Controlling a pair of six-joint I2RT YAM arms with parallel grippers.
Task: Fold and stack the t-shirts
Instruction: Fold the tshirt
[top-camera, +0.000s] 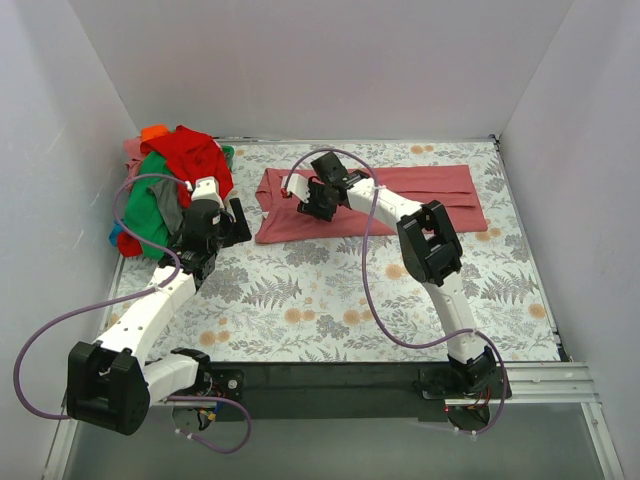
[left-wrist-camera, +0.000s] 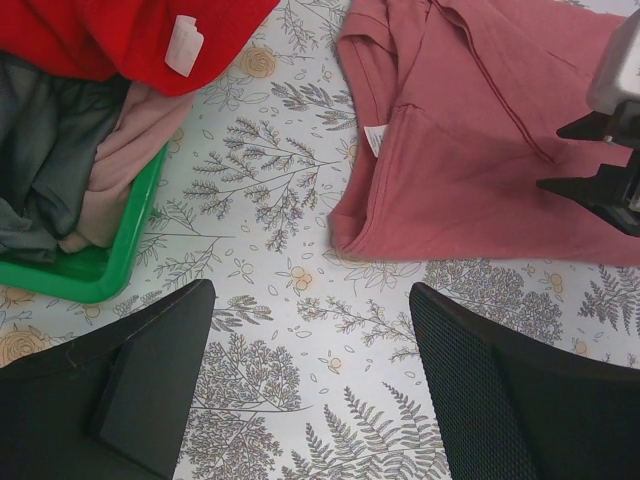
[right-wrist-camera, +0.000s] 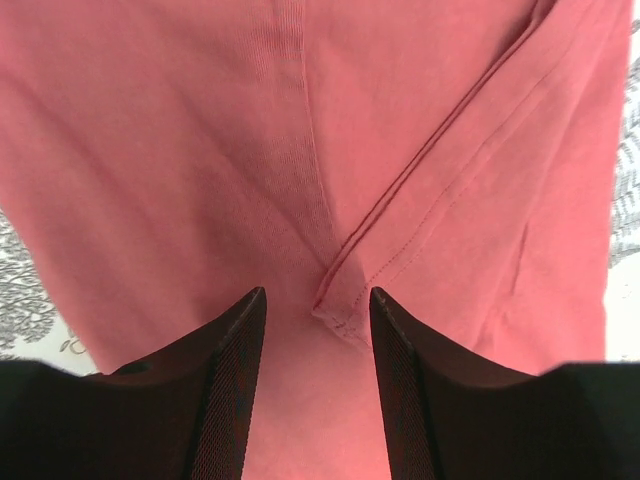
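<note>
Salmon-pink t-shirt (top-camera: 440, 195) lies part-folded, upper centre of the desk (top-camera: 320, 300). Right gripper (right-wrist-camera: 316, 295) hovers with fingers apart over a sleeve hem: pinch it next, then fold across. Left gripper (left-wrist-camera: 310, 292), fingers apart too, waits beside the pile of tees (top-camera: 175, 175), upper left. Open room lies toward lower centre; the back wall (top-camera: 300, 60) is close.

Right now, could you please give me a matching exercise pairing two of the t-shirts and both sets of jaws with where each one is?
Column one:
1. salmon-pink t-shirt
2. red t-shirt
3. left jaws
4. right jaws

Column two:
A. open above the floral table cover
B. on top of the pile of t-shirts at the far left
C. open above pink fabric
D. spread out at the far centre

Pairs: 1-D, 2-B, 3-A, 4-C.
</note>
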